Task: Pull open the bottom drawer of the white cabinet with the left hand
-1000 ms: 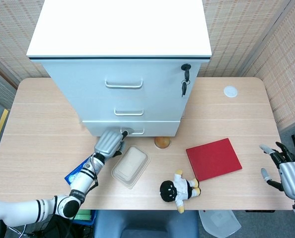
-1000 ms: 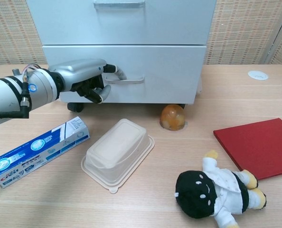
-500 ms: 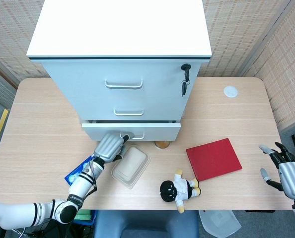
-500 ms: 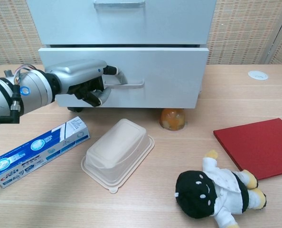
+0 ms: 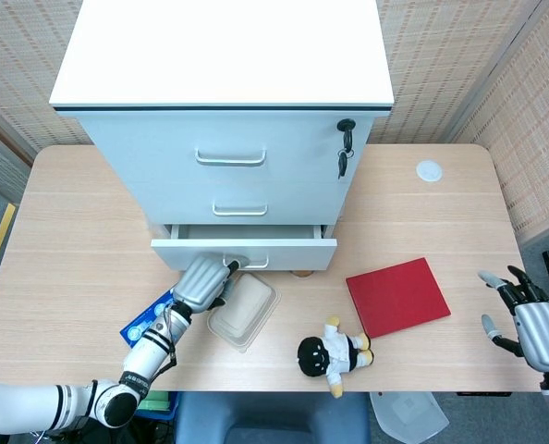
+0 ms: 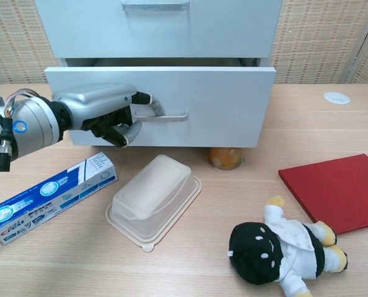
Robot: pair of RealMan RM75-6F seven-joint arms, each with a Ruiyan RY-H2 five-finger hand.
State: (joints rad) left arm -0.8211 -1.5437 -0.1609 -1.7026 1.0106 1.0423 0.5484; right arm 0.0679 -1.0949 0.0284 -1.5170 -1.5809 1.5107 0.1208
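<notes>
The bottom drawer (image 6: 196, 102) of the cabinet (image 5: 228, 111) stands part open: a dark gap shows above its front, which projects clear of the two drawers above. The left hand (image 6: 100, 111) holds the handle (image 6: 162, 114) at its left end, fingers curled around and under the bar. The exact hold is partly hidden by the hand's back in both views, so its firmness cannot be confirmed.

Status: pull begun, drawer roughly part-way out by judgement. The interior is partly visible, and the remaining travel cannot be read from either view.

Obstructions in the pull path: a plastic box (image 6: 152, 198) lies just in front of the drawer, near the left hand. An orange ball (image 6: 224, 158) sits partly under the drawer front. Further pulling may bring the hand against the box.

The right hand (image 5: 538, 319) hovers at the table's right edge, fingers spread, holding nothing.
</notes>
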